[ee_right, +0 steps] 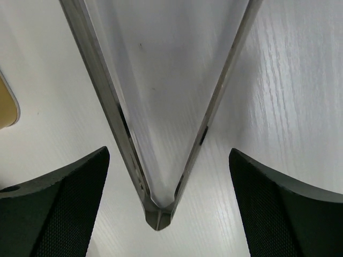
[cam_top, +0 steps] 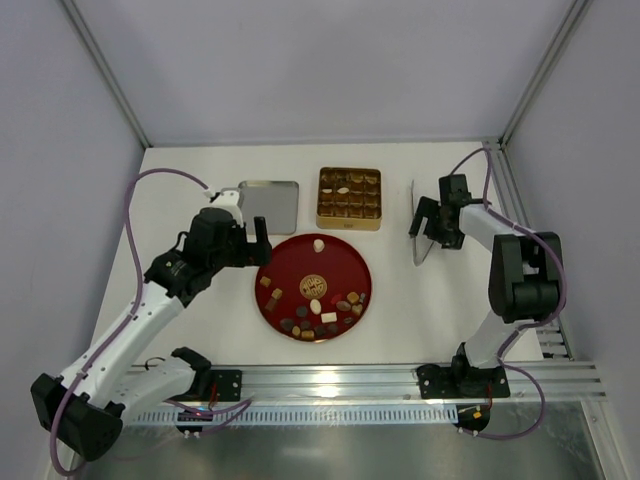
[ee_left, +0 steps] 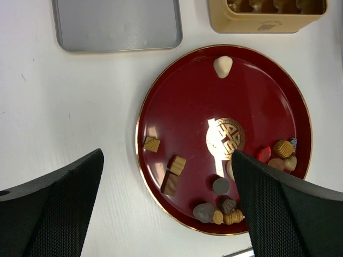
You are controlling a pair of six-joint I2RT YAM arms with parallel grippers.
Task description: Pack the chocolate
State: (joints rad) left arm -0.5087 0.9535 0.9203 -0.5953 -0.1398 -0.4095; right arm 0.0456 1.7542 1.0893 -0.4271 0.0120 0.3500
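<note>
Hovering above the left side of the red plate (ee_left: 187, 107), the left gripper (ee_left: 167, 155) had its fingers wide apart w/ nothing between them. The chocolate (ee_left: 177, 164) lay on the plate under it. In the left wrist view, 3 brown pcs at the plate's left part showed in the gap between the fingers. 1 cream pc (ee_left: 223, 65) sat alone at the plate's far rim. The rest made a loose cluster on the near-right part of the plate, partly hidden behind one finger. Approx. 15 pcs in total were on the plate, but an exact no. I could not tell; they were dark brown, light brown and cream, and one was red.

Containers: 1 gold tin (cam_top: 349, 197) stood just beyond the plate's far rim, w/ a 4 x 4 grid, so 16 cells. Some cells held pcs, at least 1 of them cream; how many cells were filled I could not tell. 1 silver lid (ee_left: 118, 24) lay flat on the table (ee_left: 64, 107) beyond the plate's far-left rim, beside the tin.

To the right of the plate, apart from it, a pair of metal tongs lay on the table. The right gripper (ee_right: 169, 152) was there, fingers spread wide, and the bent end of the tongs pointed into the gap w/o touching either finger.
</note>
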